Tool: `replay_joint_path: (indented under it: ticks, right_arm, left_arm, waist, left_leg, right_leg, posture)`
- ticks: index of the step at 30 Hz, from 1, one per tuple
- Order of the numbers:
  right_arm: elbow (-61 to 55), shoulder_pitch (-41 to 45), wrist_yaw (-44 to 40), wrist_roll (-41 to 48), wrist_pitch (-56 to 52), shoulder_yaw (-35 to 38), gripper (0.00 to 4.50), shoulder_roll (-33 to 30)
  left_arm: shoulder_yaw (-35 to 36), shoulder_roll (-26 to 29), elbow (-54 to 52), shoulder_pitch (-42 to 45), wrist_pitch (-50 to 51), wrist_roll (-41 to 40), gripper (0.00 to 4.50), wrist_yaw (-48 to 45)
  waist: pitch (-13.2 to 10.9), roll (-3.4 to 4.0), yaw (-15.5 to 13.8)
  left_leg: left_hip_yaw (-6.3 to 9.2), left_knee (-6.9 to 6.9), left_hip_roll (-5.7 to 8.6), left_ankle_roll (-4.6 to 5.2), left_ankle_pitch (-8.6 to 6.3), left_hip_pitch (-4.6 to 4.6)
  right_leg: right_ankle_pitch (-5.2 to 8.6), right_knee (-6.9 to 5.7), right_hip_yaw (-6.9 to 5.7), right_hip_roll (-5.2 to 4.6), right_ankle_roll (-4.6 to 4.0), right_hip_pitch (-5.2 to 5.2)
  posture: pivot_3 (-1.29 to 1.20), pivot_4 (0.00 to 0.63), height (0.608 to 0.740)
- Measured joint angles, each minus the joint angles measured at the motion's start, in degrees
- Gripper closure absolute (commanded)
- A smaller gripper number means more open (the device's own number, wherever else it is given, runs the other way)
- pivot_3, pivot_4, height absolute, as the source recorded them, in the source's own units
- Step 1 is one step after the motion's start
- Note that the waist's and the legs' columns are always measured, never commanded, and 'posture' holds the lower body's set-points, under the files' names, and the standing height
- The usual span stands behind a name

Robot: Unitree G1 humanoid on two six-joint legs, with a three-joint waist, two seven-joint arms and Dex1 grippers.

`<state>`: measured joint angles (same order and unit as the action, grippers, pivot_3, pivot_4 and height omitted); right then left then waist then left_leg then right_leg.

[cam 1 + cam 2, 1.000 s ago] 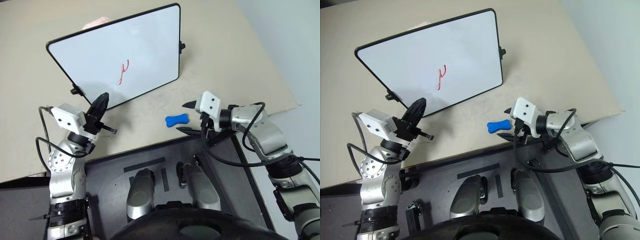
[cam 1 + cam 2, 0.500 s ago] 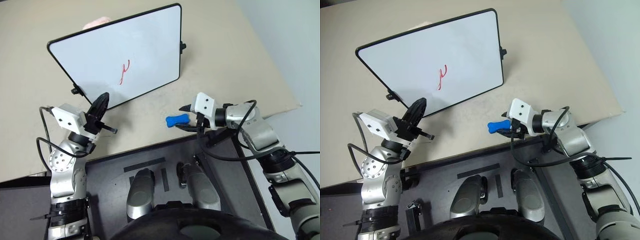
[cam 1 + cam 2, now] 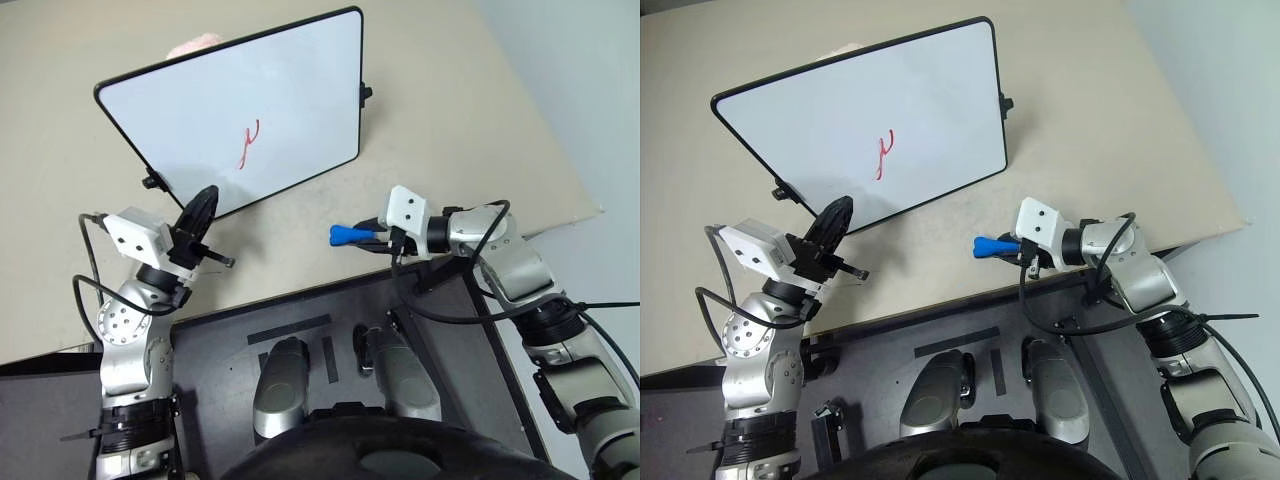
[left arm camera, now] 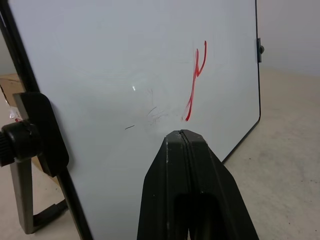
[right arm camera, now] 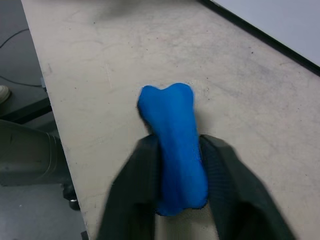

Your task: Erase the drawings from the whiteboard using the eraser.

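Eraser [image 5: 175,145]: a small bright blue piece shaped like a bone, flared and notched at the free end and narrower along its middle, is seen clamped between the two black fingers [image 5: 135,190] of the right gripper [image 3: 375,235]. Its rear half is covered by the fingers, one pressed against each long side, while the notched end is left sticking out ahead of them. It is held at the near edge of the beige table [image 3: 470,120], close over the surface; whether it touches the tabletop cannot be told. The right arm is bent in from the right side, with its forearm laid across the table's front edge and the gripper pointed toward the robot's left and angled slightly down.

The left gripper [image 3: 200,208] is seen with its fingers pressed together, nothing between them, raised and pointed forward toward the lower edge of the whiteboard [image 3: 290,80]. The whiteboard, white with a thin black frame, rounded corners and small black knobs [image 3: 365,93] at its edges, is propped tilted on the table, well apart from the eraser. A thin red squiggle [image 3: 247,143], slanted like a handwritten stroke, is marked near the middle of the board. In the left wrist view some faint grey scuffs [image 4: 156,114] are noted beside the lower end of the squiggle.
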<state>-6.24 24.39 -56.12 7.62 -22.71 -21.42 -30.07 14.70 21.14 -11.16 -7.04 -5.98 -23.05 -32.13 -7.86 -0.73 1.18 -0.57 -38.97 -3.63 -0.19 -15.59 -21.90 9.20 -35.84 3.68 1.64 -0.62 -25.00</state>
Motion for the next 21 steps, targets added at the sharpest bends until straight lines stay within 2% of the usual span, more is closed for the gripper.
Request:
replay_joint_path:
  ticks: [8, 13, 17, 21]
  right_arm:
    - [0.22, 0.82, -0.09, -0.53, 2.04, 0.08, 4.14, -0.01]
    - [1.44, 5.99, 0.28, -1.40, 5.60, 0.79, 4.14, 0.32]
    - [5.23, 15.70, 1.78, -7.26, 16.94, 0.67, 4.14, 0.89]
    - [10.86, 20.11, 4.84, -13.34, 28.88, -0.46, 4.14, 2.81]
  left_arm:
    - [0.00, -0.17, 0.00, -0.01, -0.01, 0.35, 4.50, 0.03]
    - [0.06, -0.27, 0.00, -0.13, -0.05, 0.48, 4.50, 0.05]
    - [0.26, -0.24, 0.01, -0.33, -0.13, 0.52, 4.50, 0.04]
    - [0.44, -0.21, 0.00, -0.47, -0.20, 0.51, 4.50, 0.01]
  waist:
    - [0.00, 0.00, 0.04]
    - [0.00, 0.00, 0.12]
    - [-0.01, 0.01, 0.28]
    - [0.00, 0.00, 0.17]
  left_leg:
    - [0.00, 0.00, 0.00, 0.00, 0.00, 0.01]
    - [0.00, 0.00, 0.00, 0.00, 0.00, 0.00]
    - [0.00, 0.02, -0.02, 0.00, 0.00, -0.03]
    - [0.00, 0.07, -0.07, -0.01, 0.00, -0.02]
  right_leg:
    - [-0.02, -0.01, 0.00, 0.00, -0.03, -0.01]
    - [-0.03, -0.01, 0.00, 0.00, -0.05, -0.04]
    - [-0.10, -0.04, -0.02, 0.00, -0.15, -0.16]
    - [-0.09, -0.06, -0.04, 0.00, -0.21, -0.20]
  posture:
    - [0.00, 0.150, 0.740]
    - [0.00, 0.150, 0.740]
    - [0.00, 0.150, 0.740]
    - [0.00, 0.150, 0.740]
